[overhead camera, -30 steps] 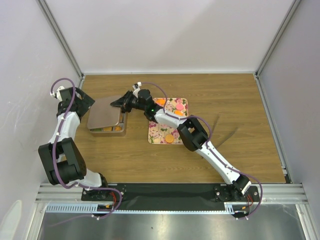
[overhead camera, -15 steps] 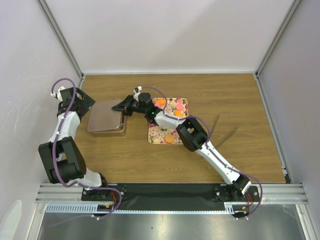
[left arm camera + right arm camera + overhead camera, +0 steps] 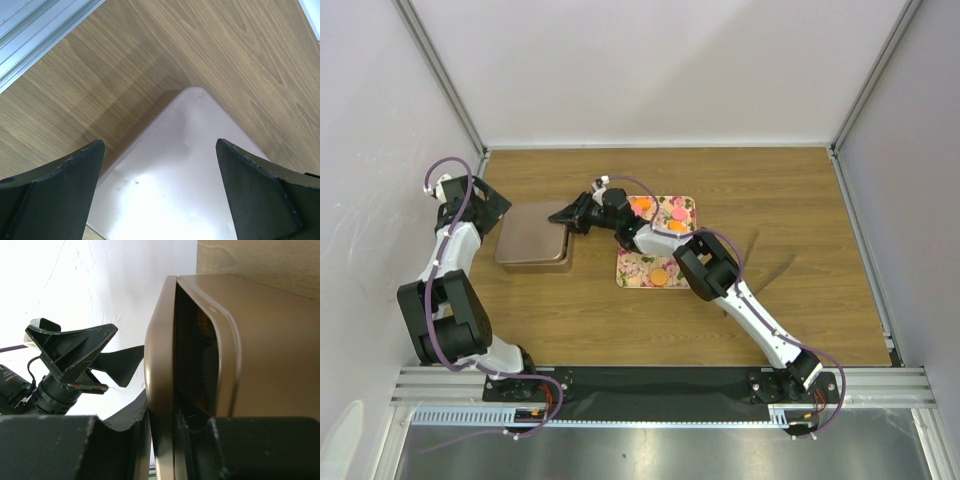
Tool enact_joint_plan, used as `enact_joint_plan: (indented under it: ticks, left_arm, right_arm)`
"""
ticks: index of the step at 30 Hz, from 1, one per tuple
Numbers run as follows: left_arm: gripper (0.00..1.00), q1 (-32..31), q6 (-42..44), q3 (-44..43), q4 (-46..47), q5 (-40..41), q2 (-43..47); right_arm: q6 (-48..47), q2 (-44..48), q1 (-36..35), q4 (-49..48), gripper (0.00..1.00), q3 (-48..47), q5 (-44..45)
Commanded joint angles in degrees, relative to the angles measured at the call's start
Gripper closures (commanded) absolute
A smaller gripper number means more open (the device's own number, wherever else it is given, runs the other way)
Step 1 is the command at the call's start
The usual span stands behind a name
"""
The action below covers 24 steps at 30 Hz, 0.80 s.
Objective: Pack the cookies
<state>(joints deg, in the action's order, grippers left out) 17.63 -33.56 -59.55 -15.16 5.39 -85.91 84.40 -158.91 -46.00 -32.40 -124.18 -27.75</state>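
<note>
Lid [image 3: 528,235] may drag askew if your narrow right hand [image 3: 560,215] snags its rim; whether it grips, you cannot tell. Your left hand [image 3: 160,144] gapes wide.

Lid [image 3: 532,232] lowered over box [image 3: 536,265], its right side still raised; right hand [image 3: 560,215] seemingly loosening grip.

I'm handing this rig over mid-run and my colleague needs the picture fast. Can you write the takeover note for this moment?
Left gripper: open, hovering over the lid's far-left corner.
Right gripper: fingers straddle the lid's right edge; whether they clamp it cannot be told.
Tin: the lid lies over it, but the right wrist view shows a gap on that side, with what looks like an orange cookie inside.
Floral tray: three orange cookies and two pink cookies show on it.
Done: lid placed over the tin.
Left: seat the lid; probably pack the tray cookies too.
</note>
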Motion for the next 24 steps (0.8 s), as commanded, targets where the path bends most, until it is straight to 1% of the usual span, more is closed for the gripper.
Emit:
enact_joint_plan:
  ticks: [1, 15, 19, 24]
  left_arm:
    - [0.00, 0.2, -0.3, -1.2, 0.7, -0.3, -0.2]
    - [0.00, -0.8, -0.1, -1.1, 0.4, 0.1, -1.5]
    - [0.00, -1.9, -0.2, -1.1, 0.4, 0.7, -2.2]
    - [0.00, -2.4, -0.2, -1.0, 0.2, 1.0, -3.2]
  right_arm:
    - [-0.2, 5.7, 0.5, -3.9, 0.75, 2.9, -0.5]
    - [0.4, 10.5, 2.2, -8.9, 0.74, 13.8, -0.7]
    - [0.7, 11.8, 2.8, -10.6, 0.74, 16.4, -0.8]
    - [0.9, 12.7, 3.2, -11.9, 0.70, 18.3, -1.3]
